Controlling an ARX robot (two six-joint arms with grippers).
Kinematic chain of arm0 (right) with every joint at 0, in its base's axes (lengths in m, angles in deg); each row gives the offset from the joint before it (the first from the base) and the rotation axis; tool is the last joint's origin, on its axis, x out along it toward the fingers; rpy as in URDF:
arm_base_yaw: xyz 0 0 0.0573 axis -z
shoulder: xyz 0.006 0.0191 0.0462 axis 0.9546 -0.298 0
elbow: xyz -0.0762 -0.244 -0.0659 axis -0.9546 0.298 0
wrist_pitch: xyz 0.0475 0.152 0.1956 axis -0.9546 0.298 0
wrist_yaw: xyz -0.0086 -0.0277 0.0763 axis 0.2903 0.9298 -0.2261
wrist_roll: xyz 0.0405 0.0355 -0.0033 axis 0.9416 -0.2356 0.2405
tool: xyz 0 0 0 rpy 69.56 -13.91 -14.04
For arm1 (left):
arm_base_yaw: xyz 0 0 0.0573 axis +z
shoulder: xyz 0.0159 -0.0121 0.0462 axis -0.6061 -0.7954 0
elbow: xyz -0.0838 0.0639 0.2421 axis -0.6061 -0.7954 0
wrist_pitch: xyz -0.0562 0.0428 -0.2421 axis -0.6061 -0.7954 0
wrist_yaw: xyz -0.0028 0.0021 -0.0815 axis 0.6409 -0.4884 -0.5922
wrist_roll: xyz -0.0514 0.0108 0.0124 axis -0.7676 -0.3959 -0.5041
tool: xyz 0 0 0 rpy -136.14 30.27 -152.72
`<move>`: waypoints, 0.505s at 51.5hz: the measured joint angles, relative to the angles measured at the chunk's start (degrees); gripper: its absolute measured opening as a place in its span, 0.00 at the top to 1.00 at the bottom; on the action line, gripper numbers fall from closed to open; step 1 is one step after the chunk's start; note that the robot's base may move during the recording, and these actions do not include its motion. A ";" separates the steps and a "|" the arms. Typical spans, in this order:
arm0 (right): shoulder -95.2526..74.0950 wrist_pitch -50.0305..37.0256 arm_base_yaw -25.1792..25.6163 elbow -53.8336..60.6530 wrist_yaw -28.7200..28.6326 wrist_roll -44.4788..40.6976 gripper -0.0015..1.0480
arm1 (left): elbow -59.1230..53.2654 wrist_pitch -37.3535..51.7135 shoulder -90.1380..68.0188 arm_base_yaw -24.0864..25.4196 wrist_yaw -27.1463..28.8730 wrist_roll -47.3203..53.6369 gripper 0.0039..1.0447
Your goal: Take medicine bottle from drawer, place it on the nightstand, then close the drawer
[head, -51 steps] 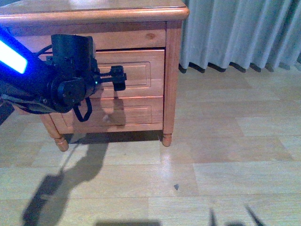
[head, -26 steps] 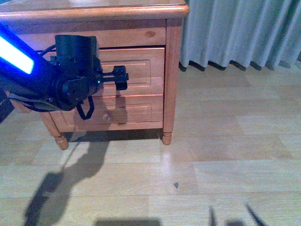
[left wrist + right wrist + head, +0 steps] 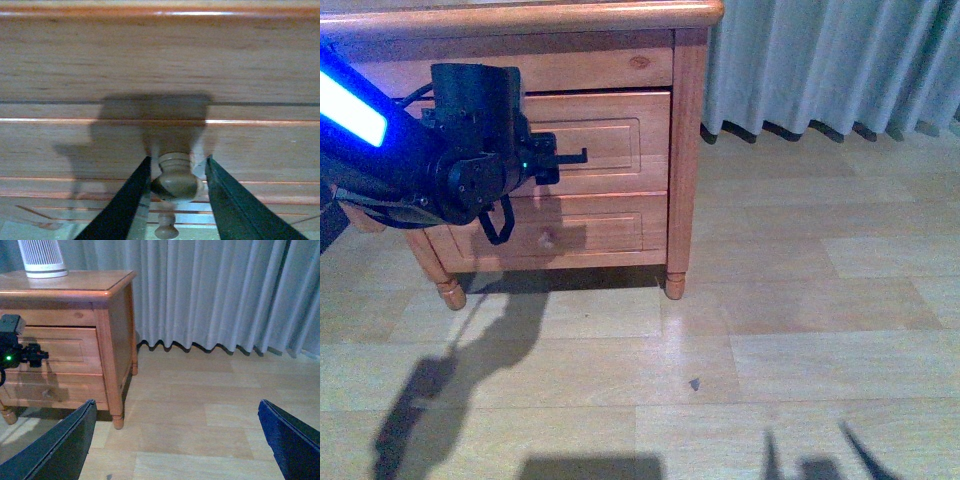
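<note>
Change: left gripper (image 3: 570, 157) has moved in on the drawer (image 3: 610, 135) over the last second; its fingers now flank the knob (image 3: 176, 180) instead of hanging short of it.
Left claw: partly open, one finger (image 3: 132, 200) on each side of the knob, close but not clamped; it holds nothing.
Right claw: right gripper (image 3: 175, 447) spread wide and empty, over the floor, well apart from the knob.
Drawer: front flush with the nightstand (image 3: 685, 150), not yet pulled.
Medicine bottle: not in any view; most likely behind the knob, inside the shut drawer.
Other things: ribbed device (image 3: 42, 260) on the top, above the knob; lower knob (image 3: 547, 238) just below it.
Meaning: approach looks finished; closing on the knob and pulling straight out seems next, and fetching, placing and shutting are all left to do.
</note>
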 joint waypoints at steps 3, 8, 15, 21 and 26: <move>0.00 0.00 0.00 0.00 0.00 0.00 0.07 | 0.00 0.00 0.00 0.13 -0.02 0.22 0.75; 0.00 0.00 0.00 -0.02 0.00 0.00 0.07 | -0.81 0.63 0.13 0.09 0.44 0.55 0.76; 0.00 0.00 0.00 0.00 0.00 0.00 0.07 | -6.62 4.13 2.82 -0.09 0.15 0.57 0.77; 0.00 0.00 0.00 0.00 0.00 0.00 0.07 | -16.22 8.02 7.23 -0.96 0.61 0.11 0.77; 0.00 0.00 0.00 0.00 0.00 0.00 0.07 | -23.87 11.43 10.64 -1.75 0.90 -1.03 0.77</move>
